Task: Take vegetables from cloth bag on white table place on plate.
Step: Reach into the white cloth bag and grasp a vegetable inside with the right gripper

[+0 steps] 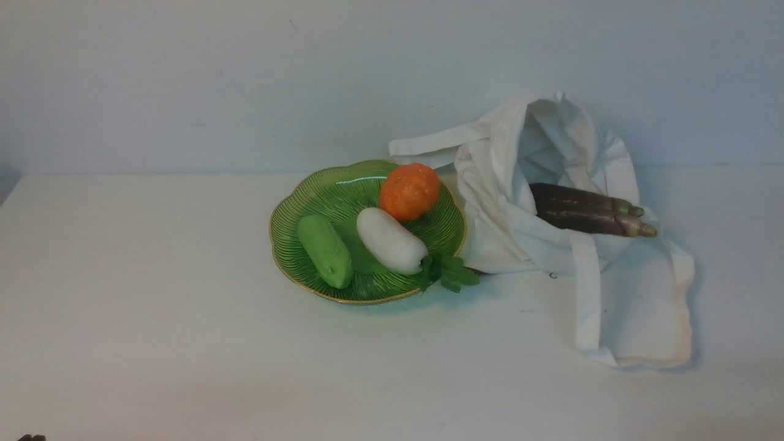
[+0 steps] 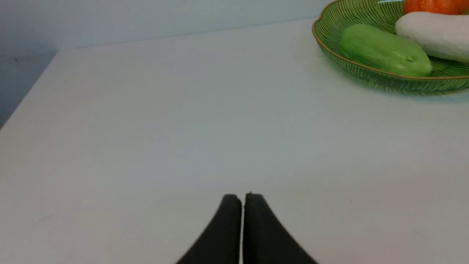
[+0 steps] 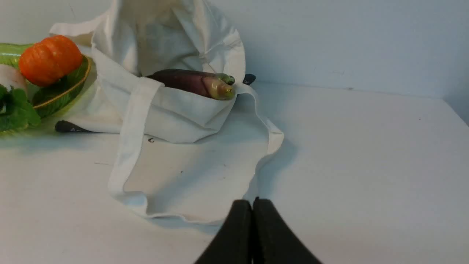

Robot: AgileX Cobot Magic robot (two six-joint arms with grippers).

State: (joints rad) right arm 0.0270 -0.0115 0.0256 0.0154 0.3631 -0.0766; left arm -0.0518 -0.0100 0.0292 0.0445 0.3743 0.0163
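Two dark purple eggplants lie side by side in the open mouth of the bag. Their greenish stem tips poke out to the right, past the cloth. The rest of each one is tucked inside, so their full length cannot be seen. The bag is slumped on the bench, with its mouth held up at the back and a strap looped out flat toward the front. One strap runs down across the front of the bag, and another reaches back to the left, behind the plate.

The green plate sits just left of the bag. The bag's edge seems to touch the plate's right rim, though the folds make that hard to confirm. On the plate are a green cucumber, a white radish and an orange pumpkin. The radish's leaves hang over the rim onto the bench.

The left jaws are clenched and empty, their black fingers pressed together over bare bench, well short of the plate. The right jaws are also clenched on nothing, their fingers near the loop of the bag's strap.
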